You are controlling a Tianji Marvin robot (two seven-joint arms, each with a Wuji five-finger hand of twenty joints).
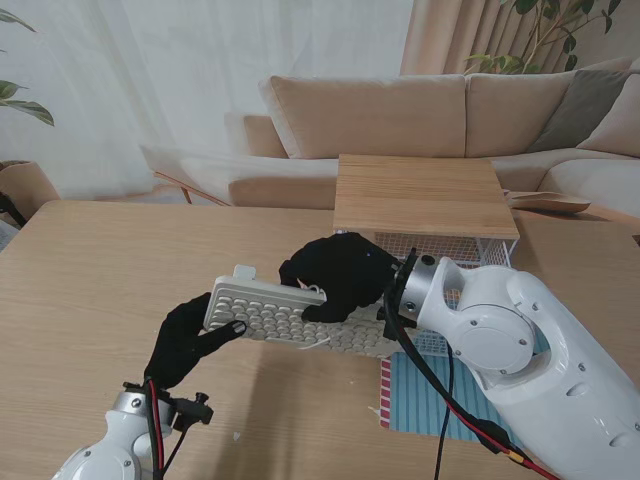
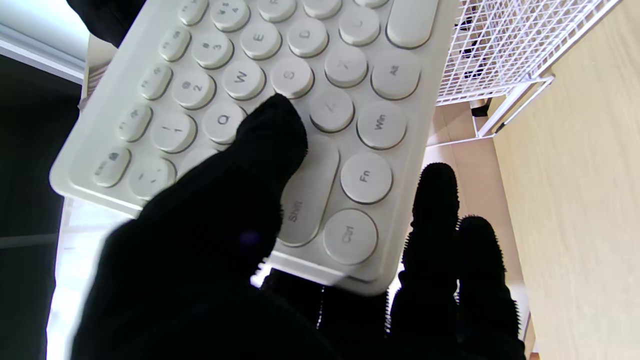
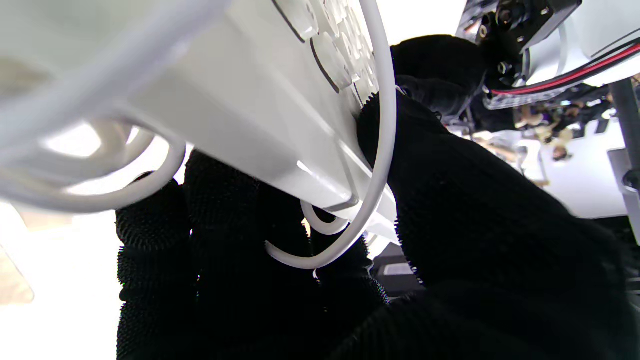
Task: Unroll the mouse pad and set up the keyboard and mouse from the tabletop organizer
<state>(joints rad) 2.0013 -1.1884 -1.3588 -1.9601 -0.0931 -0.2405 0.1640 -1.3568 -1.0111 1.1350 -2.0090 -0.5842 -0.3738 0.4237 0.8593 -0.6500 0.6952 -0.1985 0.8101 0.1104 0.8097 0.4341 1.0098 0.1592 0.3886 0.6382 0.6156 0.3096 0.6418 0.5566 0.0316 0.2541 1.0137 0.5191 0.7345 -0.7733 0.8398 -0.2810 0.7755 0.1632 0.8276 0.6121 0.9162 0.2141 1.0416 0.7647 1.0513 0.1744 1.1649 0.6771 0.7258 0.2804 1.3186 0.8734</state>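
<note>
Keyboard [image 1: 290,315], white with round keys and looped cord, gripped by left hand [image 1: 185,343] and right hand [image 1: 340,275].

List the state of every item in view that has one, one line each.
keyboard: lifted off the table, tilted, held at both ends.
left hand: shut on the keyboard's left end, thumb on the keys.
right hand: shut on the keyboard's right part.
keyboard cable: loose, looped around the right hand.
mouse pad: lying flat under the right arm, partly hidden.
wire organizer: standing upright; contents cannot be made out.
</note>
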